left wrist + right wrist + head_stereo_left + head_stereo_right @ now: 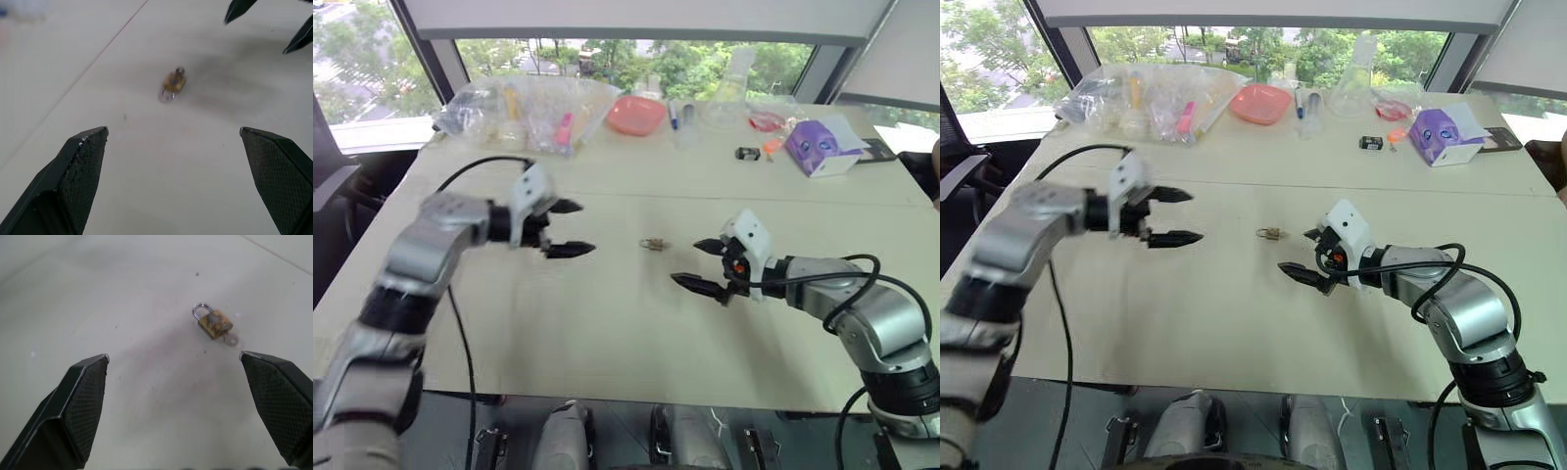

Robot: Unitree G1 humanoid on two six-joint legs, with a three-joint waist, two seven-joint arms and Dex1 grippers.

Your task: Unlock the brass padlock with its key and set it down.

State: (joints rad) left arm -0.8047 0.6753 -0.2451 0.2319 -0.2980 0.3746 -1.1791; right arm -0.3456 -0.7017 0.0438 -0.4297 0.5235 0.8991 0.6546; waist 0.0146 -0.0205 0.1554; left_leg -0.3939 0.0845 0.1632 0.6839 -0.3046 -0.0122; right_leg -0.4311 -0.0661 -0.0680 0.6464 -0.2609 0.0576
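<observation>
We see the padlock point(654, 243) lying flat on the table point(607, 323), in the middle, between our two grippers. Nothing touches it. In the right wrist view its thin shackle point(200, 311) looks closed, and a small silver key point(231, 339) sticks out of the other end of the yellow body. Our left gripper point(569, 228) hangs above the table to the left of the padlock, with its jaws wide open and nothing in them. Our right gripper point(702, 264) hangs just to the right of the padlock, closer to it, and its jaws are wide open and empty too. Far back on the table sit a pink bowl point(636, 115), some clear bags point(533, 113) and a purple box point(822, 147).
</observation>
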